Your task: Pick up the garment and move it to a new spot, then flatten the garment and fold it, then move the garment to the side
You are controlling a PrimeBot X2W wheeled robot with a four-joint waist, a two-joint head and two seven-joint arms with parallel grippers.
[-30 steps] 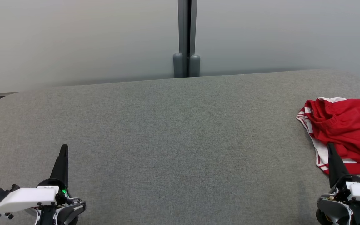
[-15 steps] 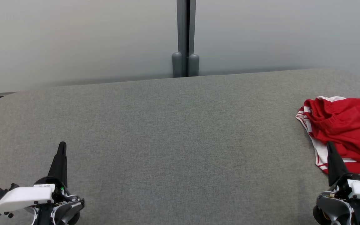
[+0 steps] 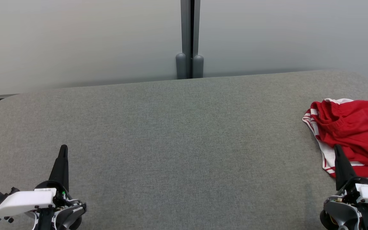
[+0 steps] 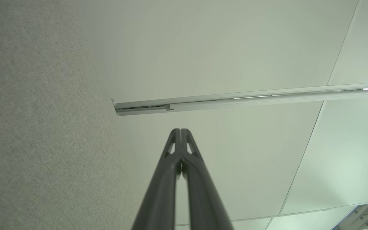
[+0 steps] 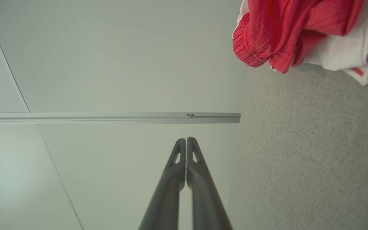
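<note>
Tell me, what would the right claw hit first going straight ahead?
Probably the pale wall behind the table: the wrist view shows the shut right gripper aimed there, red garment off to one side. Depth is unclear; it might brush the garment.

The head camera overlooks the table [image 3: 177,134]; both wrist cameras skim it low, facing the wall [image 4: 235,48] past the left gripper [image 4: 180,130] and the right gripper [image 5: 186,138].

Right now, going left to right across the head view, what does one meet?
The left claw, shut, low over the grey table → grey post at the wall → red garment near the table's right edge.
</note>
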